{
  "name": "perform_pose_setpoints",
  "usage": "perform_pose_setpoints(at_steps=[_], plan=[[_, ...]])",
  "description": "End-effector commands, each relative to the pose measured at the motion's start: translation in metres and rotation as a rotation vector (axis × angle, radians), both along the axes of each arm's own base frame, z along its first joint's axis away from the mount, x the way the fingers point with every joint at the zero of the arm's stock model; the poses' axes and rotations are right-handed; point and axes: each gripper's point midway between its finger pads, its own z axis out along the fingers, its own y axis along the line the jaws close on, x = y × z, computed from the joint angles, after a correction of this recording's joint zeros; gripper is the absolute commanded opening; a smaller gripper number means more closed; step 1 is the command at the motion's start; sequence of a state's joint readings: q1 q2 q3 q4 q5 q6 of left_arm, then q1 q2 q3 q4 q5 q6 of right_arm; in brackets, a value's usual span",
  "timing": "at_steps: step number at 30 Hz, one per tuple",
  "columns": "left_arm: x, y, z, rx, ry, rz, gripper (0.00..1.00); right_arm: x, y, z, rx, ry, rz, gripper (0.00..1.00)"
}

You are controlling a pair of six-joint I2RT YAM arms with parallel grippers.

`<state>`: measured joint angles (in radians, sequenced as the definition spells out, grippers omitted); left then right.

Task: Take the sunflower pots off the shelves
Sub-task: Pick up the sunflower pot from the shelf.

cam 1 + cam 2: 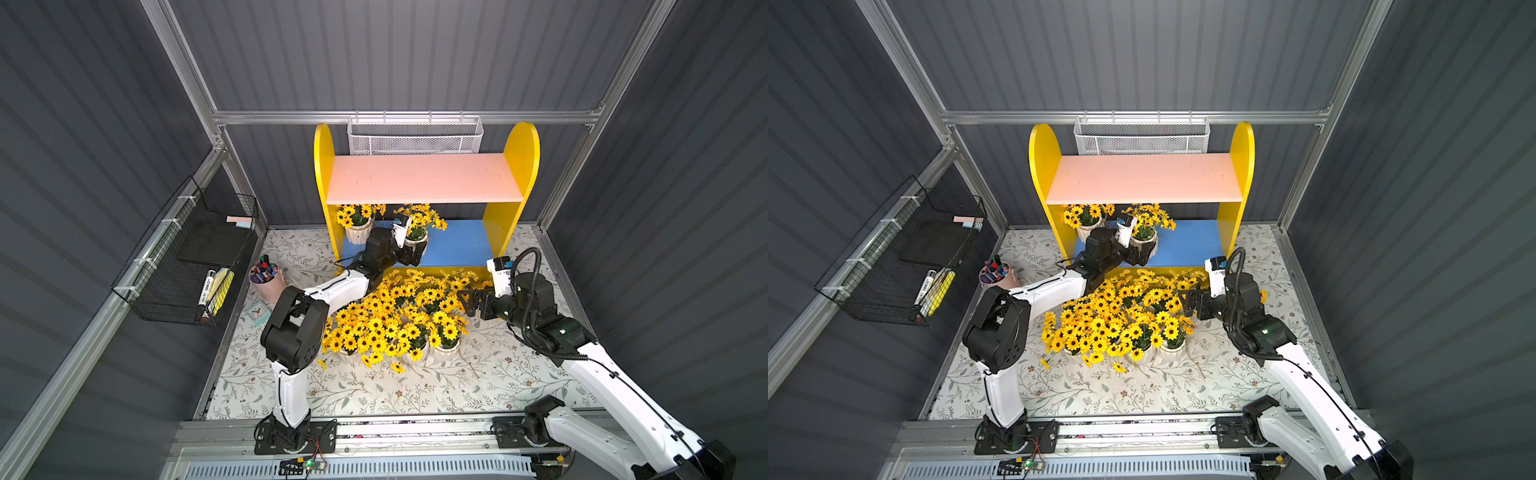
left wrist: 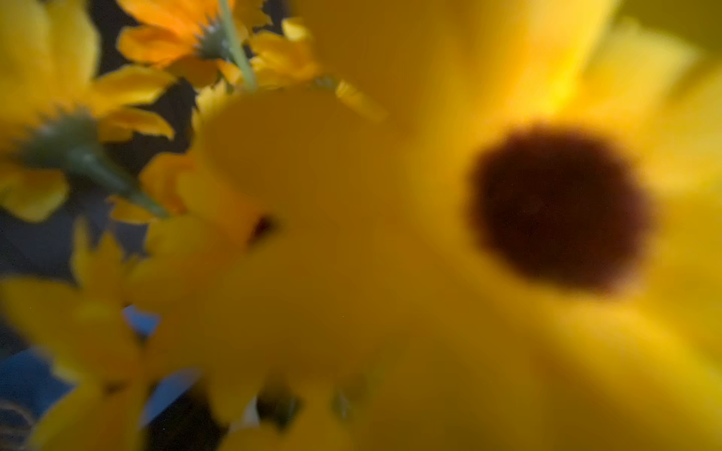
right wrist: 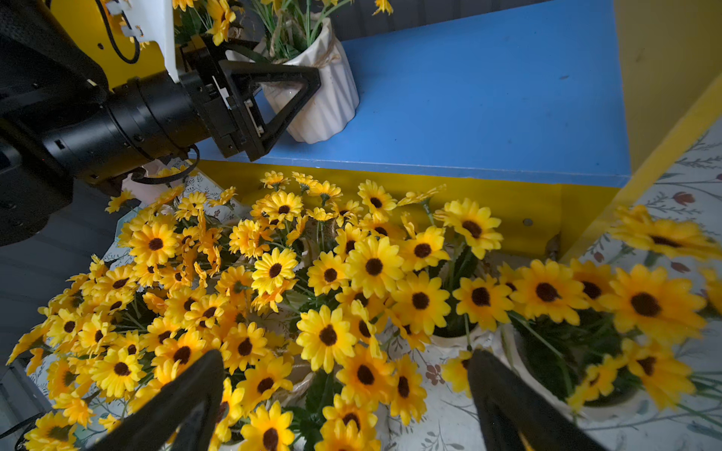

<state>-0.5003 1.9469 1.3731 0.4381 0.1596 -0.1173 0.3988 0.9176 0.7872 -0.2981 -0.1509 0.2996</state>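
On the blue lower board (image 1: pixel 457 245) of the yellow wooden shelves (image 1: pixel 521 149), left of middle, my left gripper (image 1: pixel 415 249) has its jaws spread either side of a white ribbed sunflower pot (image 1: pixel 417 237). My right gripper (image 1: pixel 465 301), jaws wide apart, hovers over the clustered sunflower pots (image 1: pixel 395 320) mid-desk (image 1: pixel 374 390).

Dark grey ribbed walls (image 1: pixel 415 54) close the cell in on three sides, braced by aluminium rails (image 1: pixel 291 117). The surface (image 1: pixel 374 395) wears a pale cover printed with leafy sprigs (evenly lit, with only soft shadows). At 12 o'clock a white mesh basket (image 1: pixel 415 141) hangs from the rail. At 9 o'clock a black wire rack (image 1: pixel 187 257) hangs on the wall, holding a marker (image 1: pixel 206 286) and pastel pads (image 1: pixel 240 221).
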Motion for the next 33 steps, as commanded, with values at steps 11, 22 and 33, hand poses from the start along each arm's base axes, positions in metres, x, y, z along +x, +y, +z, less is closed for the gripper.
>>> perform_pose_setpoints(at_steps=[11, 22, 33], plan=[[0.02, -0.021, 0.007, -0.049, 0.016, -0.088, 0.99, 0.003, -0.001, 0.001, -0.004, -0.018, -0.003, 0.99], [0.025, -0.026, -0.005, -0.047, 0.024, -0.118, 0.95, 0.005, -0.002, 0.002, -0.006, -0.025, -0.007, 0.99], [0.014, -0.021, 0.01, -0.034, -0.003, -0.125, 0.11, 0.005, -0.009, 0.011, -0.016, -0.041, -0.045, 0.99]])
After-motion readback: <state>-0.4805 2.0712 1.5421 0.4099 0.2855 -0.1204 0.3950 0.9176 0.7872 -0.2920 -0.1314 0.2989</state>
